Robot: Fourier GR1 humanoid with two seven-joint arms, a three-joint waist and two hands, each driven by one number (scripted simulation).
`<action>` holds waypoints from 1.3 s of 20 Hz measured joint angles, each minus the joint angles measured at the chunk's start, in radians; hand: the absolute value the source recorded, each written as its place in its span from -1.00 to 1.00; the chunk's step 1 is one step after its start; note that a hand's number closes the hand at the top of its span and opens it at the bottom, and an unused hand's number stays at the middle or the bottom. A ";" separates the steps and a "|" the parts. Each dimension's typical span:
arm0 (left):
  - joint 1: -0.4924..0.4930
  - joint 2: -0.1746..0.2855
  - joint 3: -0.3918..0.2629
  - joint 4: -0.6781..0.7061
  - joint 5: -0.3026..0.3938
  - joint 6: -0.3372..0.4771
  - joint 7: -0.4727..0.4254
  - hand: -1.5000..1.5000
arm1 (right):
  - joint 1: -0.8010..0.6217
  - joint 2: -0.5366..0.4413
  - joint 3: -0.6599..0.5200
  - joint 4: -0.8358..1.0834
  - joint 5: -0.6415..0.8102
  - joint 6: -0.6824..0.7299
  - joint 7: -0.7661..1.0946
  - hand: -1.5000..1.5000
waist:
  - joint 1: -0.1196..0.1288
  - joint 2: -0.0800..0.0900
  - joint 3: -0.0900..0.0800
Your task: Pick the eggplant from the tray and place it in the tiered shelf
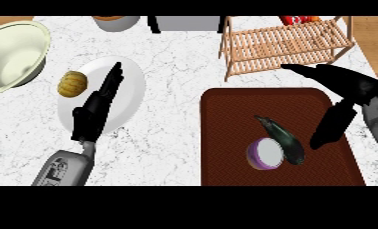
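Observation:
A dark eggplant [284, 140] lies on the brown tray [236, 123], near its middle, with a cut purple onion half [265, 154] touching its left side. My right hand [347, 85] hovers open over the tray's right edge, fingers stretched toward the wooden tiered shelf [284, 45] and thumb pointing down just right of the eggplant, apart from it. My left hand [100, 105] rests open over the white plate [129, 85] at the left.
A small orange pumpkin [72, 84] sits on the plate's left rim. A pale green bowl [18, 53] stands at the far left. A grey pot [116, 22] and a grey box [188, 23] line the back edge. Red items [299, 19] lie behind the shelf.

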 measured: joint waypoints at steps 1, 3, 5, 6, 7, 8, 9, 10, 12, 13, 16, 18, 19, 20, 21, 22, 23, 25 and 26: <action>-0.003 0.000 0.006 -0.007 -0.004 -0.003 0.011 0.00 | 0.022 0.008 0.000 -0.017 0.022 -0.001 -0.004 -1.00 | 0.000 0.000 0.000; 0.006 -0.006 0.015 -0.014 -0.008 -0.015 0.015 0.00 | 0.017 0.033 -0.009 -0.023 0.051 0.003 0.017 -1.00 | 0.002 0.000 0.000; -0.008 -0.016 0.022 -0.016 -0.023 -0.018 0.030 0.00 | 0.027 0.064 -0.015 -0.045 0.076 -0.001 0.038 -1.00 | 0.001 0.000 0.000; -0.002 -0.016 0.029 -0.018 -0.026 -0.025 0.026 0.00 | 0.032 0.077 -0.022 -0.069 0.076 0.001 0.059 -1.00 | 0.001 0.000 0.000; -0.010 -0.024 0.034 -0.008 -0.030 -0.028 0.027 0.00 | 0.035 0.097 -0.019 -0.073 0.093 -0.004 0.068 -1.00 | 0.001 0.000 0.000; 0.003 -0.021 0.037 -0.022 -0.033 -0.037 0.030 0.00 | 0.045 0.097 -0.034 -0.077 0.096 0.004 0.066 -1.00 | 0.002 0.001 0.000; -0.005 -0.024 0.047 -0.015 -0.032 -0.047 0.031 0.00 | 0.050 0.106 -0.038 -0.073 0.109 0.011 0.060 -1.00 | 0.002 0.001 0.000; 0.001 -0.021 0.058 -0.014 -0.033 -0.057 0.026 0.00 | 0.058 0.109 -0.048 -0.084 0.113 0.020 0.060 -1.00 | 0.002 0.001 0.000; 0.010 -0.026 0.061 -0.030 -0.040 -0.063 0.035 0.00 | 0.094 0.124 -0.051 -0.127 0.123 0.021 0.076 -1.00 | 0.001 0.000 0.000; 0.016 -0.034 0.059 -0.039 -0.050 -0.060 0.041 0.00 | 0.100 0.135 -0.052 -0.117 0.143 0.024 0.064 -1.00 | 0.002 0.000 0.000; 0.012 -0.055 0.062 -0.041 -0.077 -0.054 0.046 0.00 | 0.116 0.163 -0.055 -0.111 0.187 0.030 0.057 -1.00 | 0.002 0.001 0.000; 0.019 -0.061 0.068 -0.046 -0.084 -0.063 0.045 0.00 | 0.134 0.179 -0.058 -0.120 0.211 0.036 0.056 -1.00 | 0.002 0.001 0.000; 0.022 -0.068 0.068 -0.048 -0.091 -0.064 0.046 0.00 | 0.148 0.185 -0.059 -0.120 0.231 0.038 0.043 -1.00 | 0.002 0.001 0.000; 0.010 -0.070 0.079 -0.034 -0.092 -0.071 0.045 0.00 | 0.152 0.188 -0.062 -0.118 0.243 0.044 0.037 -1.00 | 0.002 0.001 0.000; 0.012 -0.074 0.084 -0.027 -0.095 -0.077 0.032 0.00 | 0.150 0.194 -0.069 -0.114 0.252 0.051 0.034 -1.00 | 0.002 0.001 0.000; 0.018 -0.081 0.084 -0.021 -0.101 -0.076 0.025 0.00 | 0.150 0.195 -0.070 -0.095 0.271 0.056 0.018 -1.00 | 0.002 0.001 0.000; 0.027 -0.074 0.091 -0.037 -0.099 -0.083 0.028 0.00 | 0.137 0.206 -0.065 -0.074 0.286 0.057 0.014 -1.00 | 0.004 0.001 0.000; 0.028 -0.077 0.098 -0.042 -0.106 -0.094 0.033 0.00 | 0.133 0.225 -0.067 -0.068 0.306 0.066 0.017 -1.00 | 0.004 0.001 0.000; 0.025 -0.085 0.098 -0.040 -0.113 -0.095 0.037 0.00 | 0.128 0.231 -0.072 -0.055 0.321 0.070 0.009 -1.00 | 0.004 0.001 0.000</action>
